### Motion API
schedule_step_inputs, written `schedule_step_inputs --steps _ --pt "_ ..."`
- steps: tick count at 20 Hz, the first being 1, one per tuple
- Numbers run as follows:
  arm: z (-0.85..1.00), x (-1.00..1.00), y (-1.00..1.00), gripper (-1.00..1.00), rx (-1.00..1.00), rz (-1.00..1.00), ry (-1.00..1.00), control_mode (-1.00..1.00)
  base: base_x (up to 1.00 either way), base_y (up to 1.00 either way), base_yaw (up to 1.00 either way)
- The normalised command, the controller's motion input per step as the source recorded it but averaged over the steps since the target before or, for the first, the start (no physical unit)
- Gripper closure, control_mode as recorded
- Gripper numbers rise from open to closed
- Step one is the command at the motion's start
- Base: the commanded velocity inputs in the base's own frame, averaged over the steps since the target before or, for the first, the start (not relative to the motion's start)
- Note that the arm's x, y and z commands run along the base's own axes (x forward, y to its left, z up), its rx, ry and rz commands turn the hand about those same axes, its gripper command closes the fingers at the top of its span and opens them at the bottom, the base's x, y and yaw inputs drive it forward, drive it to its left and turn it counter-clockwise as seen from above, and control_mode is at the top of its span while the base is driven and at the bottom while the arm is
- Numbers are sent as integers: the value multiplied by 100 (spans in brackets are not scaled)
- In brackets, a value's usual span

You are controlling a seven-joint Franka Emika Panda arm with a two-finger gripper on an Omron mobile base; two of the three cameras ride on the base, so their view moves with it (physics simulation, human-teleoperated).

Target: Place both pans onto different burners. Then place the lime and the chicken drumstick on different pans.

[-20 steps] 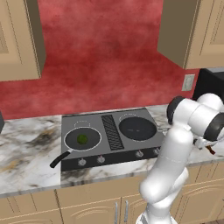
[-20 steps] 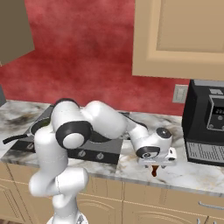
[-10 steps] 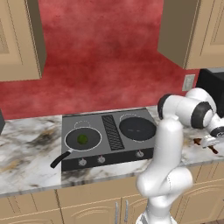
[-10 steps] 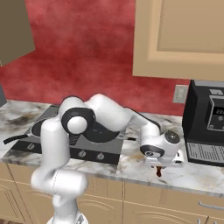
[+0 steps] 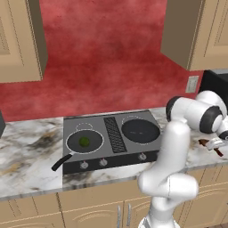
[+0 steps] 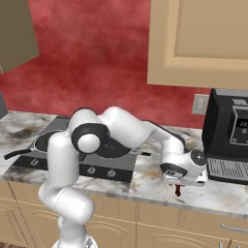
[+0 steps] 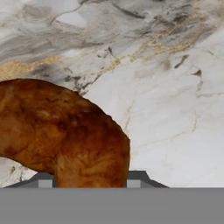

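1. Gripper hangs low over the marble counter, to the right of the cooktop and just in front of the black coffee machine.
2. In the hand view, the chicken drumstick sits right between the two finger tips, its reddish-brown body curving up and off to the left; the jaws stand narrow and closed on it.
3. From the left base view, the drumstick shows as a small dark red-brown piece under the white hand at the far right of the counter. In the right base view its lower end pokes out beneath the hand, close to the counter's front edge; whether it touches the counter cannot be told.
4. The lime lies in the middle of the left pan, which rests on the cooktop's front left burner with its long black handle pointing toward the front left, past the cooktop's edge.
5. A second black pan sits on the right burner, well apart from the first, with the ribbed centre strip between them.
6. The arm reaches from the base across the cooktop's right side to the drumstick.
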Motion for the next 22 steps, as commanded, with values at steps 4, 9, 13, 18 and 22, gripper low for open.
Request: schedule_step_inputs --steps 4,9,13,18,22 --pt "13 0 25 100 -3 0 -4 -100 0 0 0" --pt "49 0 36 100 -5 0 0 -100 0 0 0" --pt "55 0 38 100 -8 0 0 -100 0 0 0" --pt "49 0 38 100 -8 0 0 -100 0 0 0" --pt "37 0 44 100 -7 0 0 -100 0 0 0"
